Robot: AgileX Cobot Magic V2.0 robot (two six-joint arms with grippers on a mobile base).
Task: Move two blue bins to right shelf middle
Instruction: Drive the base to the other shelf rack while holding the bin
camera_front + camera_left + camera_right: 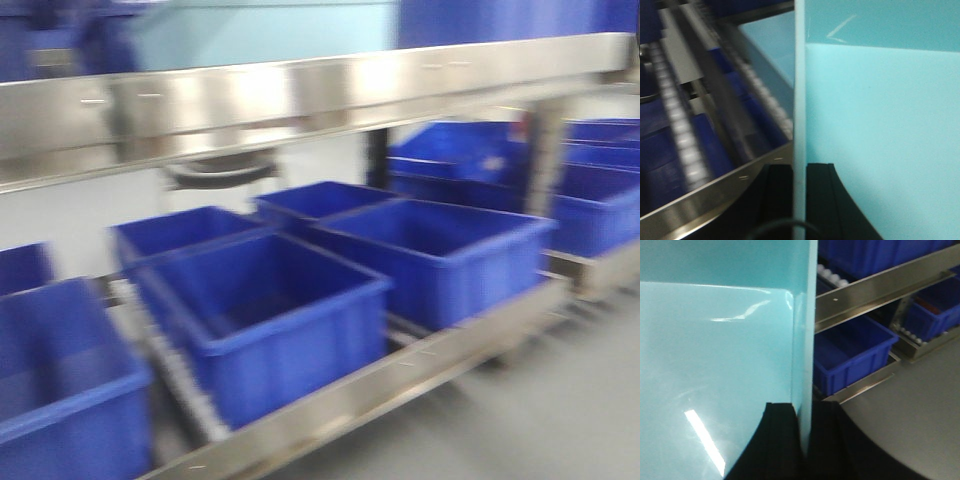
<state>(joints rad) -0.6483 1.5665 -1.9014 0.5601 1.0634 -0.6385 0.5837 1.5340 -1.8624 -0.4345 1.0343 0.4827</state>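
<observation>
both hands grip one pale blue bin [260, 30]: left hand [799, 200] pinches one wall, right hand [805, 427] the opposite. bin hangs between them above the steel shelf rail [300, 100], long axis likely hand-to-hand; dark blue bins [270, 310] lie below that rail.

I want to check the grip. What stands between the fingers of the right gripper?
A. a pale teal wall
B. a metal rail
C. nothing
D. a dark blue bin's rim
A: in the right wrist view the right gripper has its black fingers on both sides of the teal wall.
</observation>
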